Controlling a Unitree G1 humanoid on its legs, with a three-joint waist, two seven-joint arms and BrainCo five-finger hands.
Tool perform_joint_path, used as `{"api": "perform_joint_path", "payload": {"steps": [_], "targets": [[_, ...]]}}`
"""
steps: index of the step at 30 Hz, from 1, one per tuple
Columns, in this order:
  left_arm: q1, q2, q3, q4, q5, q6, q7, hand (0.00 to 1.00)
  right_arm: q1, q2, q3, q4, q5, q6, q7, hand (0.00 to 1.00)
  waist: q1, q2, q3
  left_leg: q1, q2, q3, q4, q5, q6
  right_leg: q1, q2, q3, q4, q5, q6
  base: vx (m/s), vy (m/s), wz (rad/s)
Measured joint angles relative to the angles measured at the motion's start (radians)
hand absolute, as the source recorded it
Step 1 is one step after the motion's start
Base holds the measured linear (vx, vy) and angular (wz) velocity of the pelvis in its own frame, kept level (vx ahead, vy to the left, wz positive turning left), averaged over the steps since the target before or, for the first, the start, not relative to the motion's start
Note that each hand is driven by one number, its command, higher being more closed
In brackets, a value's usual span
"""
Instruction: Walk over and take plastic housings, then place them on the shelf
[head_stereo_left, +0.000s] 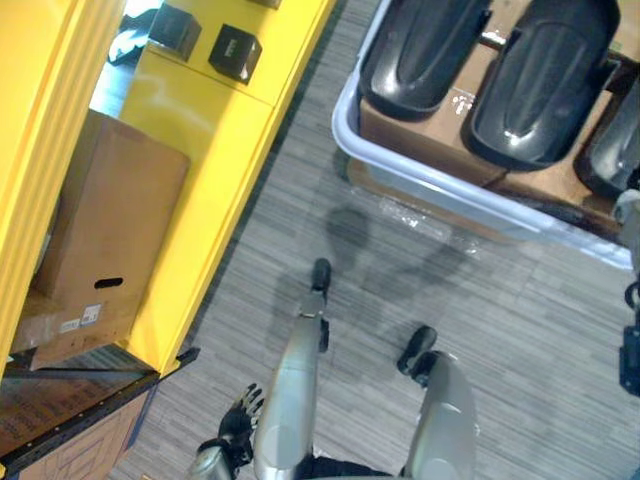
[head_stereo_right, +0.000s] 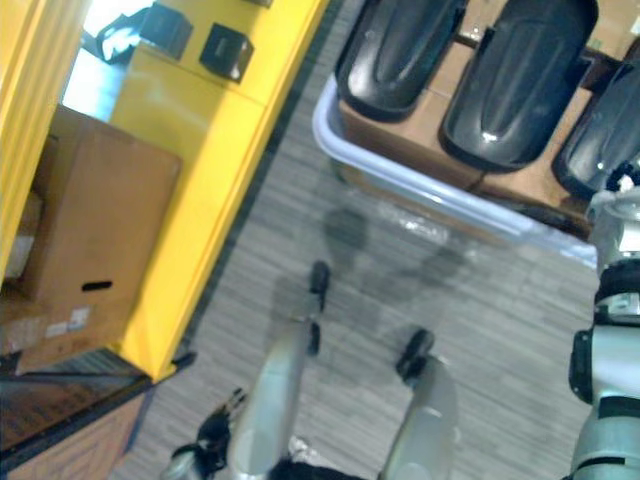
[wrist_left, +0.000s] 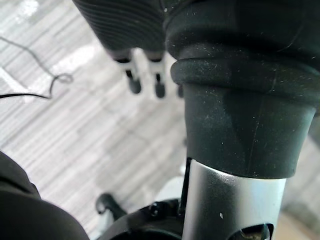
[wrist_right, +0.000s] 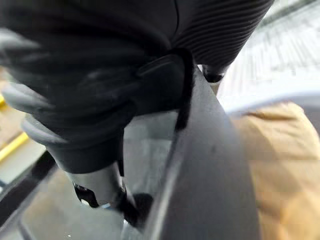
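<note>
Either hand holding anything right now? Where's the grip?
Left hand holds nothing, fingers straight over the floor. Right hand sits at the rim of a housing; whether it grips can't be told.

Left hand (wrist_left: 125, 25): dark ribbed cover, silver fingers (wrist_left: 131, 67), seemingly dark-tipped

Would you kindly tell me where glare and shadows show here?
Left eye view: highlights glint on the plastic housings, soft shadows fall on the floor; right eye view: sheen on the yellow shelf; left wrist view: a pale light patch on the floor.
</note>
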Motion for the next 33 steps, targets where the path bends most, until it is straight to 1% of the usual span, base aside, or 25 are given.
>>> {"api": "perform_joint_path", "payload": {"steps": [2,3,8,10,14,16,20,25,28,30,33], "targets": [[0.004,0.000,-0.001,-0.003,-0.003,-0.002,0.000,0.00,0.000,-0.004,0.000,0.001,-0.023,0.025,-0.001,1.00,-0.001,0.000,0.000,-0.003,0.002,-0.007,0.000,0.002,-0.002,0.000,0.003,-0.005,0.001,-0.001,-0.001,0.03,-0.007,0.05],[0.005,0.000,-0.001,-0.003,-0.004,-0.002,0.000,0.00,0.000,-0.004,0.000,0.001,-0.029,0.029,-0.001,1.00,-0.001,-0.001,0.000,-0.003,0.002,-0.008,0.000,0.002,-0.003,0.000,0.003,-0.005,0.003,-0.001,-0.002,0.03,-0.010,0.03],[0.012,0.000,-0.004,-0.003,-0.008,-0.007,0.005,0.00,0.001,-0.001,0.010,0.011,-0.079,0.032,-0.002,1.00,-0.002,-0.002,-0.001,0.004,0.004,-0.007,-0.002,0.004,-0.004,0.004,0.005,-0.004,0.007,-0.002,-0.003,0.00,0.000,0.00],[0.012,0.000,-0.006,-0.002,-0.008,-0.009,0.012,0.00,0.001,0.004,0.022,0.016,-0.099,0.027,-0.006,1.00,-0.002,-0.002,-0.002,0.016,0.003,-0.006,-0.005,0.006,-0.004,0.014,0.004,-0.004,0.007,-0.002,-0.003,0.00,0.000,0.00],[0.012,0.001,-0.011,0.000,-0.010,-0.018,0.027,0.00,0.001,0.022,0.031,0.021,-0.171,0.006,-0.045,1.00,-0.004,-0.004,-0.003,0.038,0.003,-0.006,-0.005,0.006,-0.003,0.038,0.007,-0.005,0.004,-0.002,-0.003,0.00,0.000,0.00],[0.012,0.003,-0.017,0.003,-0.036,-0.021,0.029,0.00,0.000,0.032,0.037,0.010,-0.188,-0.008,-0.060,1.00,-0.004,-0.007,-0.005,0.049,0.003,-0.006,-0.005,0.006,-0.003,0.050,0.010,-0.005,0.002,-0.002,-0.003,0.00,0.000,0.00],[0.018,0.013,-0.024,0.005,-0.117,-0.020,0.030,0.00,0.000,0.052,0.058,-0.013,-0.257,-0.015,-0.071,1.00,-0.008,-0.033,-0.015,0.069,0.008,-0.007,-0.005,0.006,-0.003,0.077,0.019,-0.006,-0.012,0.002,0.001,0.00,0.000,0.00],[0.034,0.030,-0.025,0.006,-0.189,-0.019,0.038,0.00,0.004,0.066,0.058,-0.018,-0.275,-0.015,-0.073,1.00,-0.018,-0.058,-0.016,0.138,0.011,-0.001,-0.020,0.004,-0.001,0.151,0.026,-0.008,-0.046,0.004,0.005,0.01,0.004,-0.02],[0.045,0.042,-0.038,0.004,-0.235,-0.019,0.046,0.00,0.013,0.066,0.053,-0.018,-0.295,-0.015,-0.089,1.00,-0.023,-0.075,-0.019,0.175,0.016,0.011,-0.039,0.003,0.001,0.195,0.043,-0.009,-0.094,0.024,0.007,0.01,0.011,-0.10],[0.055,0.050,-0.039,-0.011,-0.237,-0.019,0.065,0.00,0.039,0.066,0.025,-0.018,-0.297,-0.016,-0.092,1.00,-0.024,-0.088,-0.017,0.210,0.021,0.014,-0.053,0.001,0.004,0.238,0.053,-0.008,-0.134,0.038,0.013,0.04,0.013,-0.07],[0.069,0.056,-0.039,-0.037,-0.237,-0.010,0.080,0.00,0.049,0.066,0.000,-0.018,-0.316,-0.017,-0.094,1.00,-0.024,-0.098,-0.015,0.250,0.022,0.018,-0.067,0.000,0.006,0.284,0.059,-0.008,-0.173,0.054,0.013,0.04,0.008,-0.04]]}}
